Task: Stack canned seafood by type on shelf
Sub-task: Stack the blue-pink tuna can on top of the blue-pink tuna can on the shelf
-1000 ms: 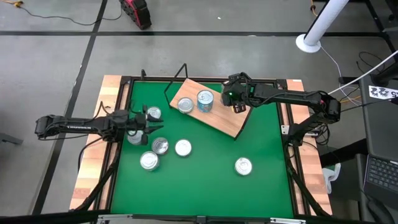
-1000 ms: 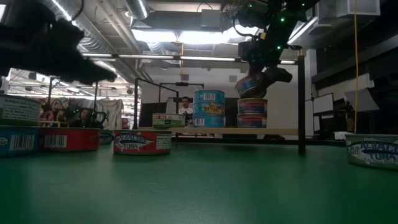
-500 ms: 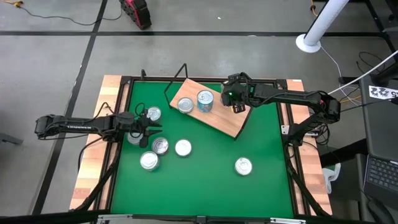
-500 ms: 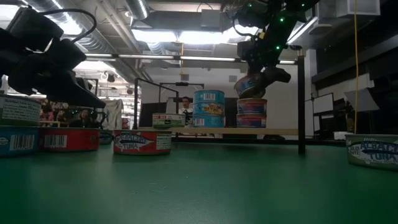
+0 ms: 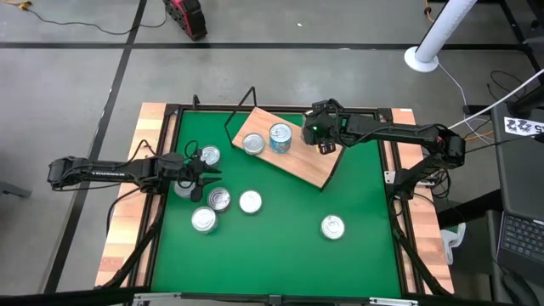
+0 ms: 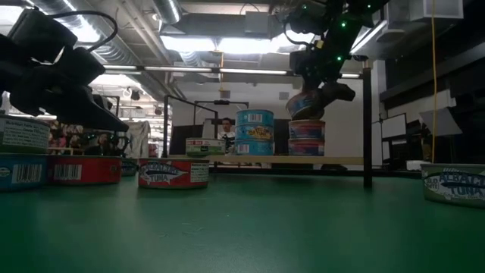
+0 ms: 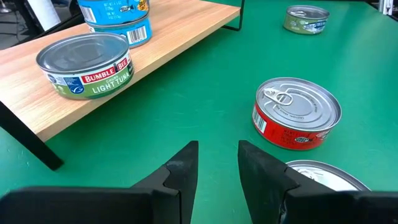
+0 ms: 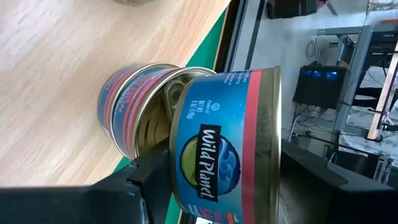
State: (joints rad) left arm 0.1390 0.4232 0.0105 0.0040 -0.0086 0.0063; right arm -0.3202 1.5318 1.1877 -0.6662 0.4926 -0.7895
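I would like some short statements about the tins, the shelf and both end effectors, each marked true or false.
1. The right end effector holds a Wild Planet tin tilted above another tin on the shelf. True.
2. The left end effector grips a red tin. False: it is empty, and the red tin lies on the green mat ahead of it.
3. A Bumble Bee tuna tin sits on the shelf. True.
4. All tins are on the shelf. False: several lie on the mat.

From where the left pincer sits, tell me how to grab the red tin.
Grip the red tin across its low red side wall, coming down from above. It lies flat, lid up, just ahead of the left pincer, whose fingers stand slightly apart.
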